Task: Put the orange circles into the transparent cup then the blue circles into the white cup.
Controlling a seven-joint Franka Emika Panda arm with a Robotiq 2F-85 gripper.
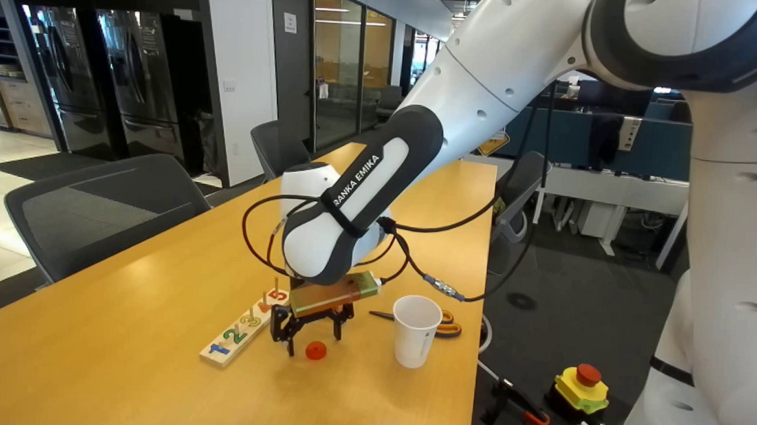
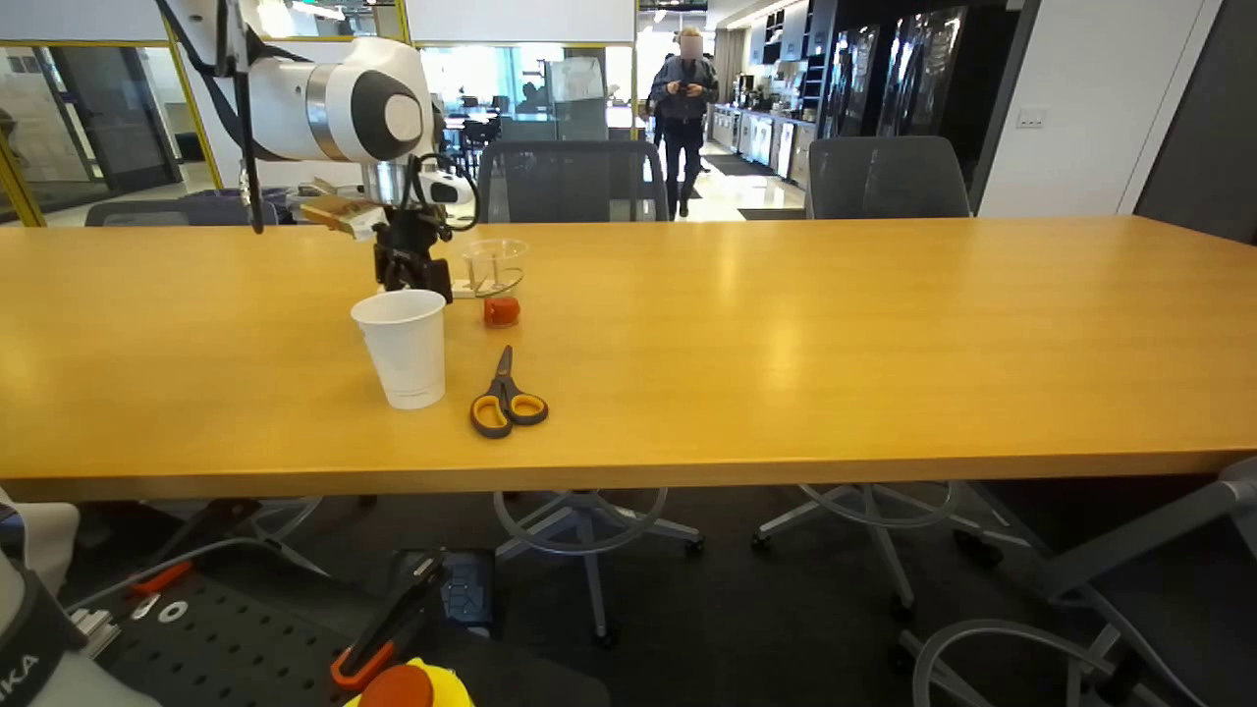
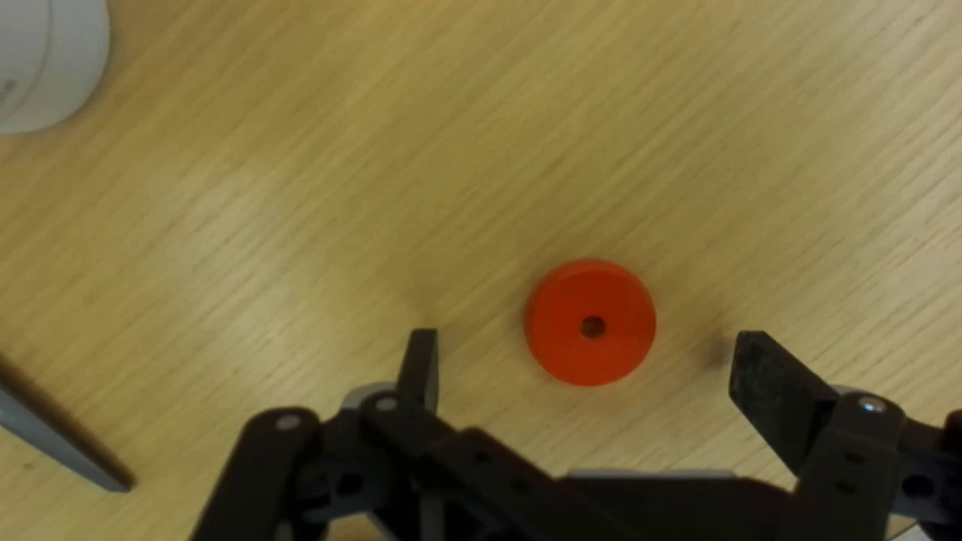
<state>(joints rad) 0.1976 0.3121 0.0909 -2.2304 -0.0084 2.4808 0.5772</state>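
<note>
Orange disc (image 3: 571, 330) sits on the table (image 1: 151, 349) with the gripper (image 3: 588, 342) spread wide, holding nothing, around or just above it (can't tell which), so clamping while too high could nip only its top edge and shoot it sideways.

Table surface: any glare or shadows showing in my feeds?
Wrist view: pale sheen on the table left of the orange-red disc, soft shadows either side of it near the gripper; in an exterior view, glare streaks on the same table.
</note>
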